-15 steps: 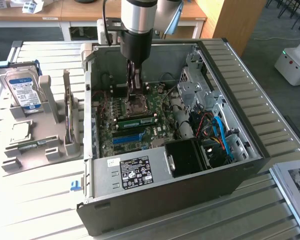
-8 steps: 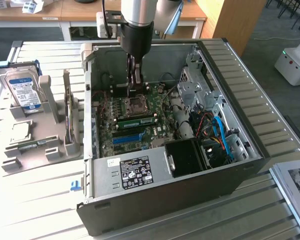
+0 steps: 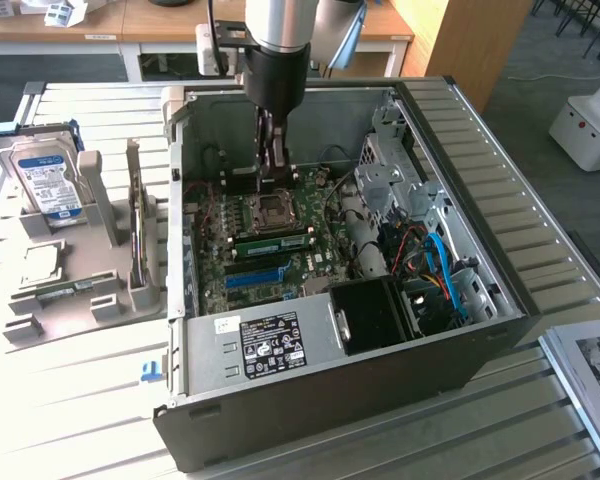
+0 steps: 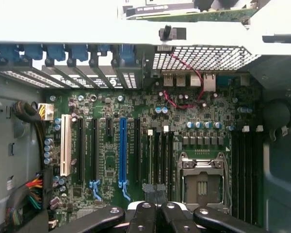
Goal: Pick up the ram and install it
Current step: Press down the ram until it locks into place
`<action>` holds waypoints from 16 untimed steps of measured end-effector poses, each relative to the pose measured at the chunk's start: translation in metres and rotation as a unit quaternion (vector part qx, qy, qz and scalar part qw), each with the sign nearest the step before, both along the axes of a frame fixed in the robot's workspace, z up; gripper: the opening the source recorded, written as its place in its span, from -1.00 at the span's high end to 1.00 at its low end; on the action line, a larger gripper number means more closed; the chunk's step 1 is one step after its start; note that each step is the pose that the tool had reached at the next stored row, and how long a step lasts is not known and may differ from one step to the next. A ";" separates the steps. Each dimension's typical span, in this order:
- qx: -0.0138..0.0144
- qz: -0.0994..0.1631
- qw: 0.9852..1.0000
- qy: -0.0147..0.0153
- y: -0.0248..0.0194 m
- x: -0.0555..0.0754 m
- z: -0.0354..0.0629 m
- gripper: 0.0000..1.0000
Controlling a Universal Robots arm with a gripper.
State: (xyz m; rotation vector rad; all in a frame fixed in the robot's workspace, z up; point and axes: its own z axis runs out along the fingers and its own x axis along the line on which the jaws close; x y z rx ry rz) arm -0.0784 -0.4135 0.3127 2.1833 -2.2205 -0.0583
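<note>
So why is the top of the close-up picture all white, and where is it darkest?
Wrist view: strong light washes out the computer case edge into glare, while the motherboard is evenly lit. Exterior view: bright light bleaches the table at the exterior view's left, and the black box inside the case is darkest.

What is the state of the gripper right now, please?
Gripper: shut, low inside the open computer case above the motherboard; whether it holds anything cannot be told.
</note>
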 end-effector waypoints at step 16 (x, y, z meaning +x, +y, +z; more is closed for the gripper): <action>0.000 0.000 1.000 0.001 -0.0002 0.030 0.0000 0.80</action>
